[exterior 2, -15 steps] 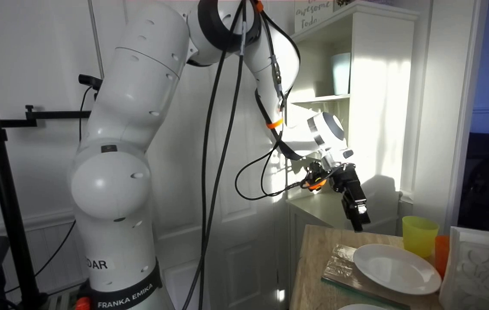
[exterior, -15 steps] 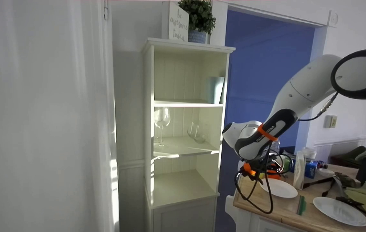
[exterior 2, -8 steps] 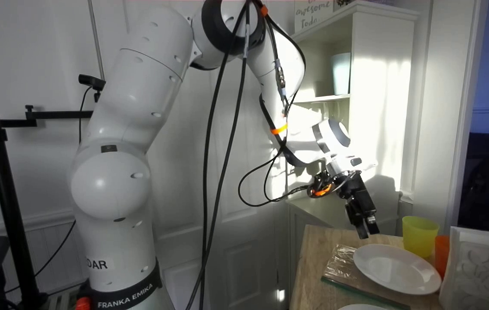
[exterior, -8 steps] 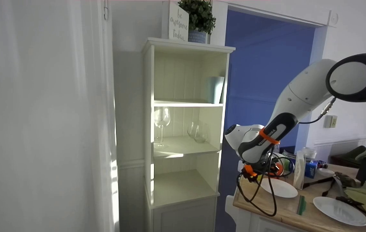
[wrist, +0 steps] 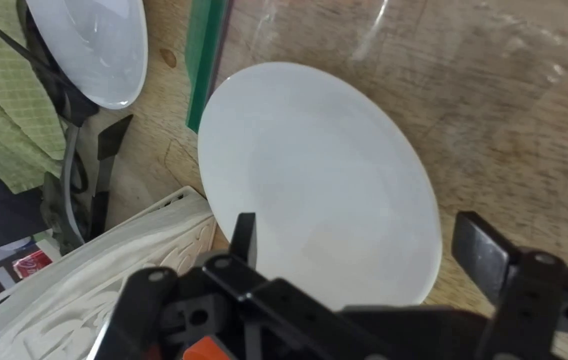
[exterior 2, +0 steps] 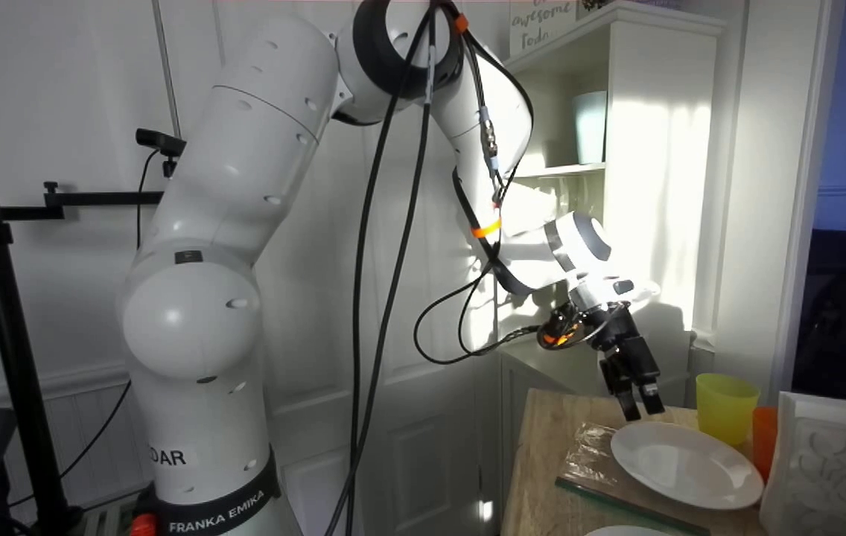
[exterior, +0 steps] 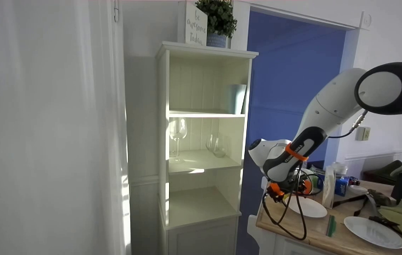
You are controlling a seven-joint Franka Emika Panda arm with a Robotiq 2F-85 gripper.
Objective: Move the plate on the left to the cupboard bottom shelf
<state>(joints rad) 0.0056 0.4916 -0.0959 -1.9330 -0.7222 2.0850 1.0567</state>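
The plate (wrist: 314,165) is white, round and shallow. It lies flat on the wooden counter and also shows in both exterior views (exterior: 310,208) (exterior 2: 687,465). My gripper (wrist: 359,240) is open and empty. It is above the plate's near edge, with the rim seen between the fingers in the wrist view. In an exterior view the fingertips (exterior 2: 643,411) point down, just above and behind the plate's far-left rim. The cupboard bottom shelf (exterior: 199,207) is a bare white board, lowest in the open-fronted unit. In an exterior view the arm and gripper partly hide it (exterior 2: 549,365).
A larger white plate (exterior: 373,232) lies further along the counter (wrist: 514,125). A plastic bag with a green strip (wrist: 209,60) lies beside the plate. A yellow cup (exterior 2: 726,408), an orange cup (exterior 2: 764,439) and a white carved holder (exterior 2: 829,465) stand close. Glasses (exterior: 178,132) stand on the middle shelf.
My gripper has come down and towards the plate, to the right in an exterior view. Its fingers are spread as wide as one second ago. The plate has not moved.
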